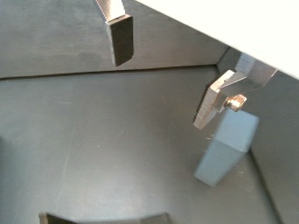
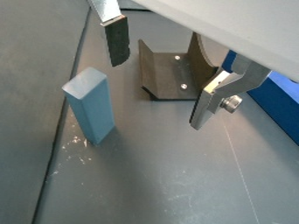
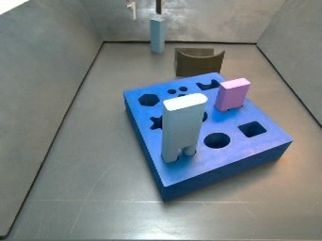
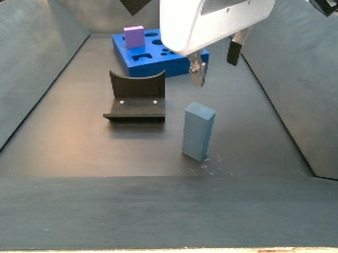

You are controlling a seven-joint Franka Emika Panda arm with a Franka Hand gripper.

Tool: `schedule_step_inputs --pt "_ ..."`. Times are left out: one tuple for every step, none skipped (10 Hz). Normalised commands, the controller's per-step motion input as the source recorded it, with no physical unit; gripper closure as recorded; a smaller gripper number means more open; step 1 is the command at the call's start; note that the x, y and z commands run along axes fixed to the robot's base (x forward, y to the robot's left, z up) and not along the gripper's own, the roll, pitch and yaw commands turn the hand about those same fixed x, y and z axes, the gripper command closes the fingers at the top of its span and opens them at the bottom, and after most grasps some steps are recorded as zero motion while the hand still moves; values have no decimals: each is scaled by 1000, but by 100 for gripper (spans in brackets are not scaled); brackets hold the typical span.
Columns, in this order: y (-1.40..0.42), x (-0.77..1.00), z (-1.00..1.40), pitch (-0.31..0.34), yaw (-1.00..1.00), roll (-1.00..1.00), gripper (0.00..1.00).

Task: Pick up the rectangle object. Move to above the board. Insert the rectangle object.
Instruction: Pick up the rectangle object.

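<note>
— Near the floor's far edge, why does the rectangle object (image 4: 200, 131) stand upright?
— So the gripper (image 4: 216, 57), hovering above it with jaws apart and empty, can straddle it; the board (image 3: 258, 141) waits mid-floor.

A dark grey, matte floor (image 4: 79, 148) lay beneath the claw (image 4: 218, 61), which hung above it near the far end. Plain grey walls (image 3: 51, 38) sloped up on either side of the claw. Pale specks (image 2: 76, 140) marked the floor below it under soft, even light.
</note>
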Motion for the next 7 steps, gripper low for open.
schedule_step_inputs --pt "417 309 511 206 149 -760 0" --pt "440 254 383 180 220 -609 0" --pt "120 0 71 0 29 -260 0" --pt "0 0 -26 0 0 0 0" --pt "566 231 -140 217 86 -931 0" --pt "586 246 -91 274 49 -929 0" --pt "460 354 -37 331 134 -574 0"
